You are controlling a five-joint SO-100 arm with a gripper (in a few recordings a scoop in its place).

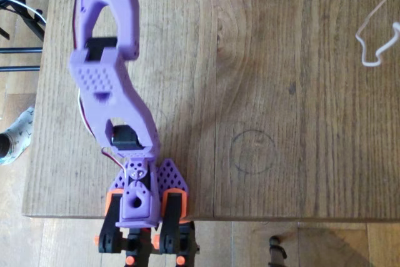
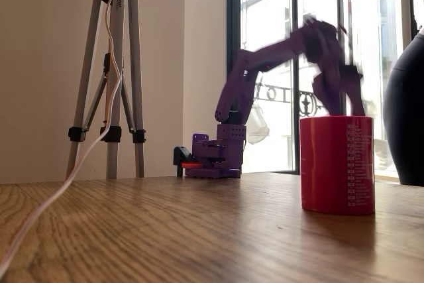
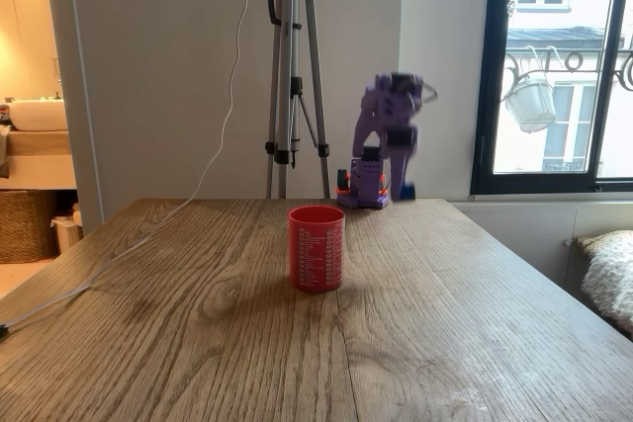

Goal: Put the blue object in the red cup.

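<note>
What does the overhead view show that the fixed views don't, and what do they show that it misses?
Overhead adds: a faint circle drawn on the wooden table, and a person's socked foot beside it. The fixed views add: a tripod, the windows, and the red cup seen side-on with its white lettering. Shared: the purple arm, the cup and the table.

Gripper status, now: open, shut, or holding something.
Gripper: blurred by motion in a fixed view; a blue patch shows at its tip, likely the blue object, and the fingers are holding it.
</note>
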